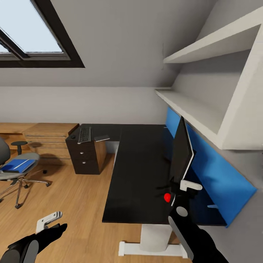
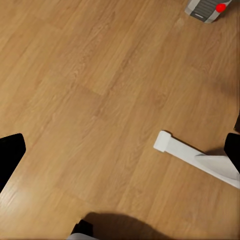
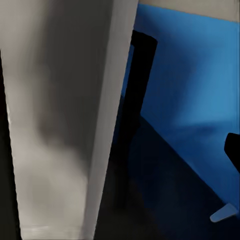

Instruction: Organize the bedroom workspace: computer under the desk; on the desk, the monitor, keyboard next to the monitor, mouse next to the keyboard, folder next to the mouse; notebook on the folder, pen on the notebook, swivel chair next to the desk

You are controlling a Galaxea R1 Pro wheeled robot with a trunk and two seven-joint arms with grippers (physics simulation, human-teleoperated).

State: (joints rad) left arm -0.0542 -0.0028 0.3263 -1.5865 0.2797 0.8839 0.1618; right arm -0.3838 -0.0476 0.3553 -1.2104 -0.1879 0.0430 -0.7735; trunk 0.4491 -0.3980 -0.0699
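Trouble here would most likely come from the monitor (image 1: 181, 153), but left to right first. The swivel chair (image 1: 11, 166) stands well apart from the desk (image 1: 135, 175) with the blue folder (image 1: 17, 165) lying on its seat and a slim light thing on the folder, too small to name. The left gripper (image 1: 49, 221) hangs over bare plank floor near the desk's white foot (image 2: 192, 152), its fingers spread and nothing between them. In the left wrist view a grey case end with a red dot, probably the computer (image 2: 205, 8), lies on the floor.

On the far wing of the desk sit the keyboard (image 1: 84, 134), a small dark mouse (image 1: 73, 136) just beside it, and what looks like the grey notebook (image 1: 102, 138) on its other side; all are well away from the monitor.

The right gripper (image 1: 185, 190) is at the monitor's lower corner, its fingers spread wide open, with the grey back panel close in the right wrist view. The screen stands edge-on, leaning toward the blue back panel (image 1: 219, 171), beneath a white shelf (image 1: 193, 109). A corner hold on a wide panel would give leverage for twisting: it could slip, tip onto the desk, or strike the shelf if raised.
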